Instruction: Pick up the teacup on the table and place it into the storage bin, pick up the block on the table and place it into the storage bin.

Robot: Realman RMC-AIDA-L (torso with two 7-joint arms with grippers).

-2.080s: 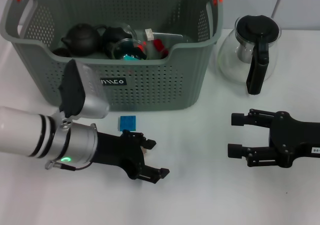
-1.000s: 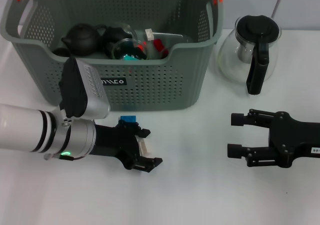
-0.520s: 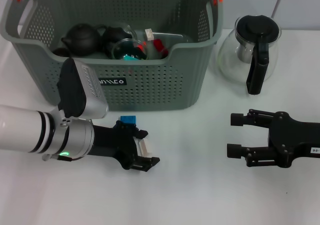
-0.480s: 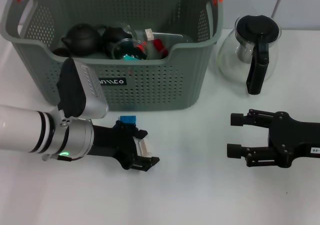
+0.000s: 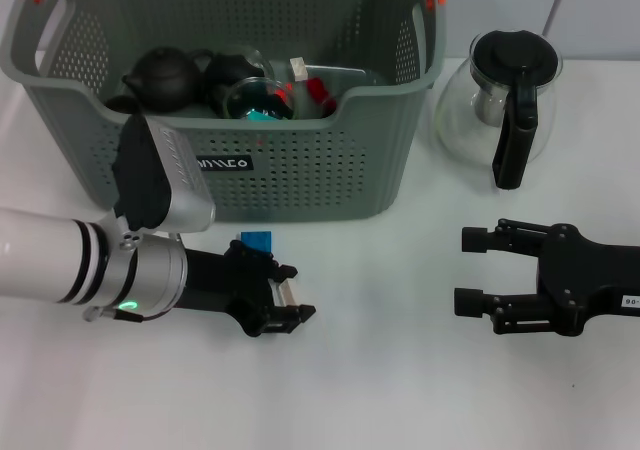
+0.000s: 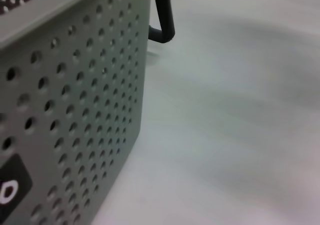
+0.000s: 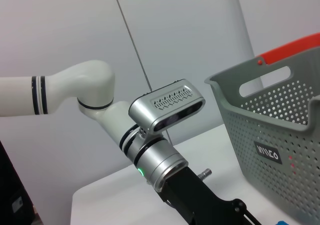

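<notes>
The storage bin (image 5: 300, 170) stands at the back left of the table and holds dark teapots (image 5: 165, 75) and glassware (image 5: 255, 98). No teacup shows on the table. A small blue block (image 5: 257, 238) lies on the table just in front of the bin. My left gripper (image 5: 287, 292) is closing around a small pale object, low over the table, with its far finger right beside the block. The left wrist view shows the bin wall (image 6: 75, 110); the block is hidden there. My right gripper (image 5: 470, 268) is open and empty, at the right.
A glass coffee pot (image 5: 500, 105) with a black lid and handle stands to the right of the bin; its handle shows in the left wrist view (image 6: 162, 15). The right wrist view shows my left arm (image 7: 165, 160) and the bin (image 7: 280, 135).
My left gripper has drawn back to the left, closer to the block, and its fingers stand a little closer together. The block and the right arm have not moved.
</notes>
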